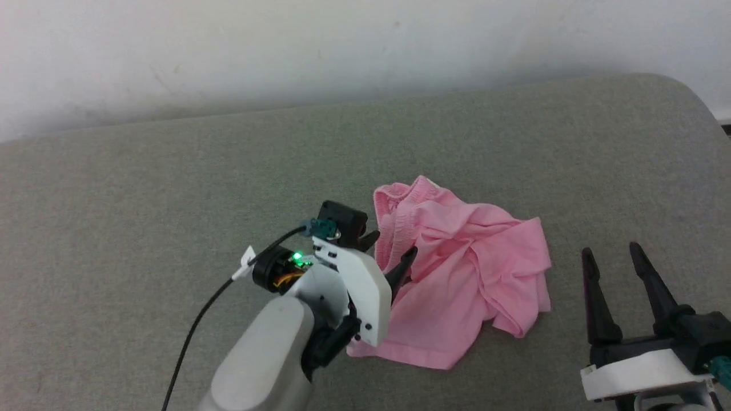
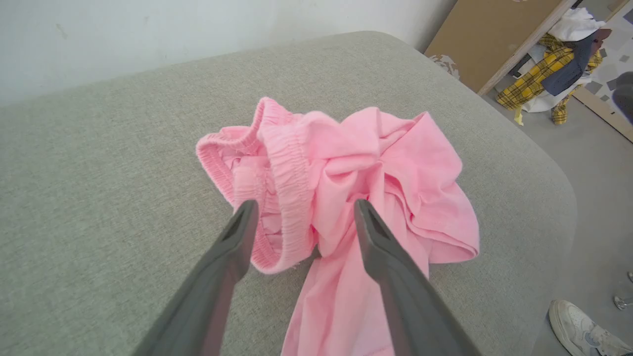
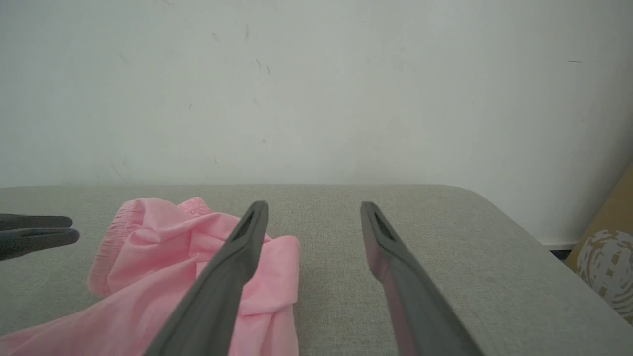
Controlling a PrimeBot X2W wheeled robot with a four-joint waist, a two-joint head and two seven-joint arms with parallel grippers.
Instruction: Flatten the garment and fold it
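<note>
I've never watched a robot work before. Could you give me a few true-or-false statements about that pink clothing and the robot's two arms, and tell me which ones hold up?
1. The light pink soft fabric shorts lie crumpled, not spread flat. True.
2. The left end effector is clamped shut on the shorts. False: its fingers stand apart at the gathered elastic waistband, gripping nothing.
3. The right end effector is open and holds nothing. True.
4. The shorts rest on a bare wooden table. False: they rest on a grey fabric-covered surface.
</note>
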